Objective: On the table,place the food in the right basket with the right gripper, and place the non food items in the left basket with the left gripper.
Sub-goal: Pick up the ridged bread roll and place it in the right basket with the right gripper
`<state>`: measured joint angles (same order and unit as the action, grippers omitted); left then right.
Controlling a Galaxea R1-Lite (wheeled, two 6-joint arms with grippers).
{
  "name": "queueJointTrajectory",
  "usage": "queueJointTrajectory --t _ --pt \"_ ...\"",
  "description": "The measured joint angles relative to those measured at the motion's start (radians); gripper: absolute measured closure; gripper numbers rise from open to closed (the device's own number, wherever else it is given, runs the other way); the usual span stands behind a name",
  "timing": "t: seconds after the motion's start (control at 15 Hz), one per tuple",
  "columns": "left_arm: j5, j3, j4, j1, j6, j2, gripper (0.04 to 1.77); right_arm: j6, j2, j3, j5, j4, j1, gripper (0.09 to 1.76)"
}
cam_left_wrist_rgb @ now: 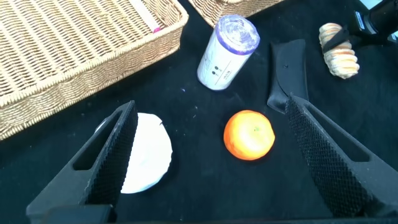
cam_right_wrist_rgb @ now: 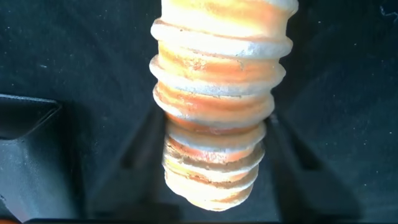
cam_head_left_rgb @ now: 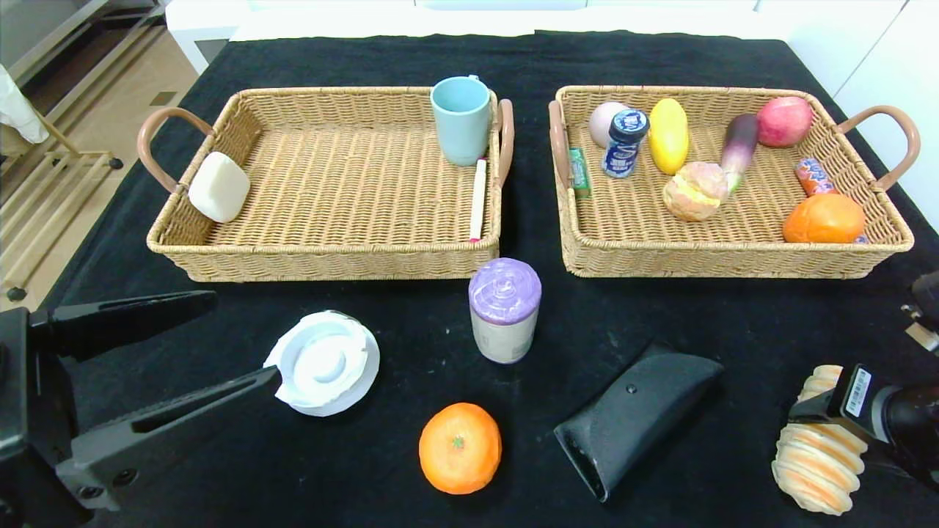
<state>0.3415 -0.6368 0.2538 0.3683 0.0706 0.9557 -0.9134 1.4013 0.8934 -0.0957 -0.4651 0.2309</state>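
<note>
The right gripper (cam_head_left_rgb: pixel 825 422) straddles the ridged bread roll (cam_head_left_rgb: pixel 818 455) at the counter's (cam_head_left_rgb: pixel 367 477) near right edge, its fingers against the roll's sides, closing on it; the left gripper (cam_head_left_rgb: pixel 220 345) hovers released by the white lid (cam_head_left_rgb: pixel 326 363). An orange (cam_head_left_rgb: pixel 460 447) lies near centre, in front of the left basket's right end.

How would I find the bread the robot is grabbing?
Start at the right basket and come forward to the table's near right corner. There the right gripper straddles a ridged, tan croissant-like bread, striped pale and brown, beside a black scoop-shaped holder.
</note>
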Motion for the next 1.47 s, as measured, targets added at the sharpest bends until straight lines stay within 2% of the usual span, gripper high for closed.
queueJointTrajectory --t 0.13,0.27,1.0,1.27,1.47 --pt "0.000 0.000 0.000 0.000 0.000 -0.001 0.09 -0.001 0.006 -0.001 0.000 0.013 0.000 1.06" --pt "0.000 0.000 0.000 0.000 0.001 -0.001 0.09 0.000 0.013 -0.005 0.000 0.021 0.002 1.40" --pt "0.000 0.002 -0.004 0.000 0.006 -0.001 0.09 0.003 0.021 -0.010 0.000 0.023 0.010 1.43" --pt "0.000 0.008 0.003 0.000 0.009 0.001 0.09 0.012 -0.039 0.000 -0.004 0.005 0.040 1.47" --pt "0.000 0.010 0.003 0.000 0.010 0.003 0.09 0.079 -0.108 0.051 -0.007 -0.064 0.053 1.48"
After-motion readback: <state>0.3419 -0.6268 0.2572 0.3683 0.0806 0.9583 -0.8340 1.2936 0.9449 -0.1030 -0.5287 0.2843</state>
